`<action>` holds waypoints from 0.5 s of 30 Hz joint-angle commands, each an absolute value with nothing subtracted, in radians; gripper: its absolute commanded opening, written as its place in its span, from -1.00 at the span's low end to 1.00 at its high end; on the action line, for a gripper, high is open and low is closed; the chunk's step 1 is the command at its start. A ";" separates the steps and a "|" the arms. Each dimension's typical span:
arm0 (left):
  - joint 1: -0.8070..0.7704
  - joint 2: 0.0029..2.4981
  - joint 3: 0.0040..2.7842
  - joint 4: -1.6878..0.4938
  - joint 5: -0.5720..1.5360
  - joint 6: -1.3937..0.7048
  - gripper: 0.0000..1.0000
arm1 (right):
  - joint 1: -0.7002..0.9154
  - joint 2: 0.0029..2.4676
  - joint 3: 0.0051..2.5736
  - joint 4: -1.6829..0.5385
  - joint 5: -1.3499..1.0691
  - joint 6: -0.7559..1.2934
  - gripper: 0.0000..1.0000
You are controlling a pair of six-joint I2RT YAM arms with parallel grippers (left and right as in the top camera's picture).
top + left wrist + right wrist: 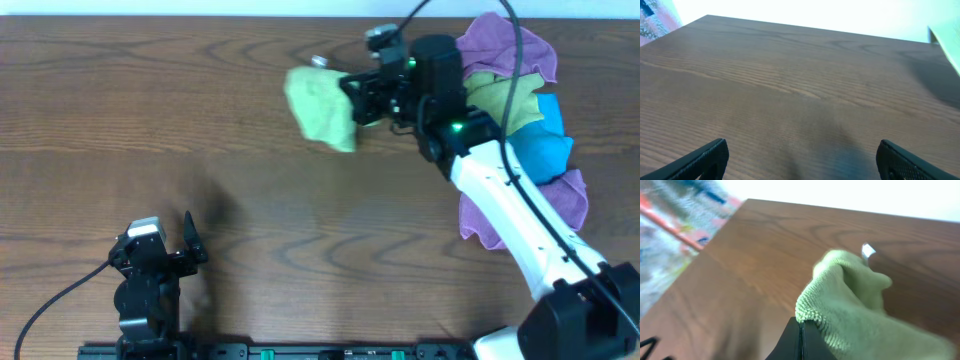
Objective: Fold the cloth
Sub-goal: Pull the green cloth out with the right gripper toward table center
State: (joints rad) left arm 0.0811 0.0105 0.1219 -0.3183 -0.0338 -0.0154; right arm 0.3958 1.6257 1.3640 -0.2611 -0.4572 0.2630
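Note:
The lime-green cloth [320, 108] hangs crumpled at the far middle of the table, held up at its right edge by my right gripper [362, 100]. In the right wrist view the fingers [801, 330] are pressed together on a fuzzy edge of the cloth [850, 300], which bunches out ahead of them. A small white tag [868, 250] shows at its far end. My left gripper [175, 245] rests at the near left of the table, far from the cloth. Its fingers [800, 160] are wide apart with only bare wood between them.
A pile of other cloths lies at the far right: purple [505, 50], olive-green [490, 95], blue [545, 145] and more purple [560, 200]. The right arm [510, 215] runs across in front of the pile. The table is dark wood [250, 200].

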 commanded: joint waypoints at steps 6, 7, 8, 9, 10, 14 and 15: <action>0.078 0.004 0.099 -0.326 -0.048 -0.011 0.91 | 0.408 1.654 1.423 -0.673 -0.101 0.203 0.90; 0.078 0.004 0.099 -0.326 -0.048 -0.011 0.91 | 0.406 1.655 1.423 -0.710 -0.102 0.201 0.99; 0.078 0.004 0.099 -0.326 -0.048 -0.012 0.91 | 0.406 1.658 1.423 -0.737 -0.102 0.201 0.99; 0.078 0.004 0.099 -0.326 -0.048 -0.011 0.91 | 0.406 1.659 1.423 -0.763 -0.101 0.201 0.99; 0.078 0.004 0.099 -0.326 -0.048 -0.011 0.91 | 0.406 1.659 1.423 -0.777 -0.101 0.200 0.99; 0.078 0.004 0.099 -0.326 -0.048 -0.011 0.91 | 0.407 1.661 1.422 -0.823 -0.106 0.201 0.99; 0.078 0.004 0.099 -0.326 -0.048 -0.011 0.91 | 0.407 1.661 1.421 -0.827 -0.110 0.200 0.99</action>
State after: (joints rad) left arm 0.0811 0.0101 0.1219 -0.3183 -0.0338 -0.0154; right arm 0.4095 1.6577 1.4185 -0.8177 -0.1284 0.2142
